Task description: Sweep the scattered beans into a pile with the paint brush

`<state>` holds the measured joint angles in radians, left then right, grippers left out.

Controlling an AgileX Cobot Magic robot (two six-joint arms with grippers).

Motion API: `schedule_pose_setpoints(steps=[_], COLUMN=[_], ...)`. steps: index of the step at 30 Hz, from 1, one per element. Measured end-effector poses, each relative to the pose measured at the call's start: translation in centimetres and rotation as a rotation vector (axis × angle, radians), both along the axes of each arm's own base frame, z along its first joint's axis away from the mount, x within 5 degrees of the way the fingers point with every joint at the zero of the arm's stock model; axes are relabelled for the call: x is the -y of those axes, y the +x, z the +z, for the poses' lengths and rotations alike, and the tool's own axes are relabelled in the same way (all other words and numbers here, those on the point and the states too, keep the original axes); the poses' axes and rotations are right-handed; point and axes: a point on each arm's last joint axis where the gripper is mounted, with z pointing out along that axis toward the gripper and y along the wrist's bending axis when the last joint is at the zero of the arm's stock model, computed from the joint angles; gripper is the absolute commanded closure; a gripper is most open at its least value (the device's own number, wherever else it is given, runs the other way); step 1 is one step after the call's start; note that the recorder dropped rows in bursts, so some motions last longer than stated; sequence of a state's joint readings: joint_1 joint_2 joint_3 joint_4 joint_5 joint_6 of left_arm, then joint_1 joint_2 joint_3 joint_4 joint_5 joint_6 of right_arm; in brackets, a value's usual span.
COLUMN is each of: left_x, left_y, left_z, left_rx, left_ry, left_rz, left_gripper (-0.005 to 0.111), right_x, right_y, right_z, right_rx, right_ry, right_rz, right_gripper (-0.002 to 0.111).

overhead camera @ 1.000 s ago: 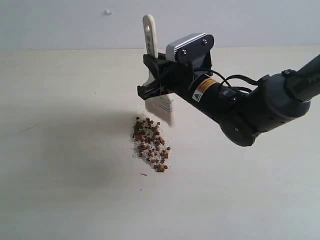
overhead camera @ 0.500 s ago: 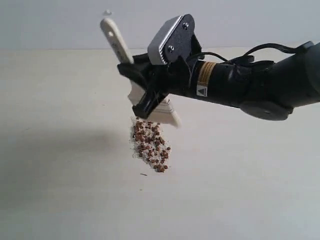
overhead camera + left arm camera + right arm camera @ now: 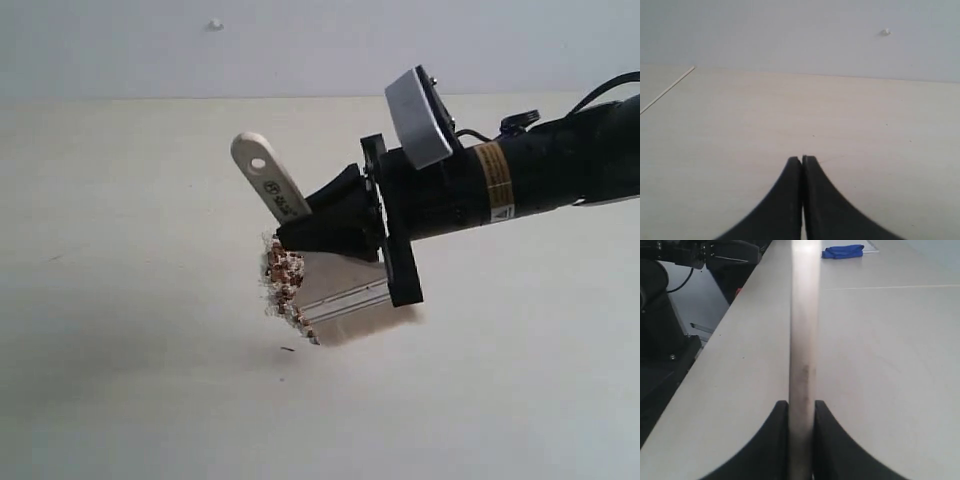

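The paint brush point(image 3: 268, 186) is tilted, its wooden handle pointing up and to the left and its silver ferrule point(image 3: 345, 290) over the table. My right gripper point(image 3: 300, 232) is shut on the brush where handle meets ferrule. In the right wrist view the brush point(image 3: 801, 340) shows edge-on between the jaws of the right gripper point(image 3: 801, 407). The pile of reddish-brown beans point(image 3: 283, 275) with whitish crumbs shows along the brush's left edge; the brush hides the rest. My left gripper point(image 3: 802, 159) is shut and empty over bare table, away from the beans.
One dark speck point(image 3: 288, 349) lies just in front of the pile. A blue cloth point(image 3: 842, 251) lies far off on the table. In the right wrist view the table edge point(image 3: 735, 315) runs beside the brush, with dark equipment point(image 3: 670, 315) beyond it.
The right gripper has rolled over and moved across at about the same height. The brush has swung from upright behind the pile to a slant over it, now covering the pile's right part.
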<state>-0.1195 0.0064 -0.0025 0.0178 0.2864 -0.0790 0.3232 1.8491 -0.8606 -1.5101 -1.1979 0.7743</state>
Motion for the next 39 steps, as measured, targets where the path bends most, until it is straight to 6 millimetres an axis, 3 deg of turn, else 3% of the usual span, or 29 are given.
schedule_pose_setpoints(steps=[10,21,31,39], left_x=[0.0,0.0,0.0,0.0], left_y=[0.0,0.0,0.0,0.0], left_z=[0.0,0.0,0.0,0.0], left_rx=[0.0,0.0,0.0,0.0], left_ry=[0.0,0.0,0.0,0.0], left_rz=[0.0,0.0,0.0,0.0], left_gripper=[0.107,0.107,0.107,0.107], right_x=[-3.2,-3.4,-2.5,-3.0], right_y=[-1.6,-1.4,2.0,3.9], right_z=[-2.2,-5.8,-7.1,-7.2], right_rx=[-0.155,-0.141,-0.142,-0.104], right_ry=[-0.012,-0.018,0.041,0.061], right_rz=[0.065,0.083,0.017,0.023], right_gripper=[0.108,0.108,0.108,0.108])
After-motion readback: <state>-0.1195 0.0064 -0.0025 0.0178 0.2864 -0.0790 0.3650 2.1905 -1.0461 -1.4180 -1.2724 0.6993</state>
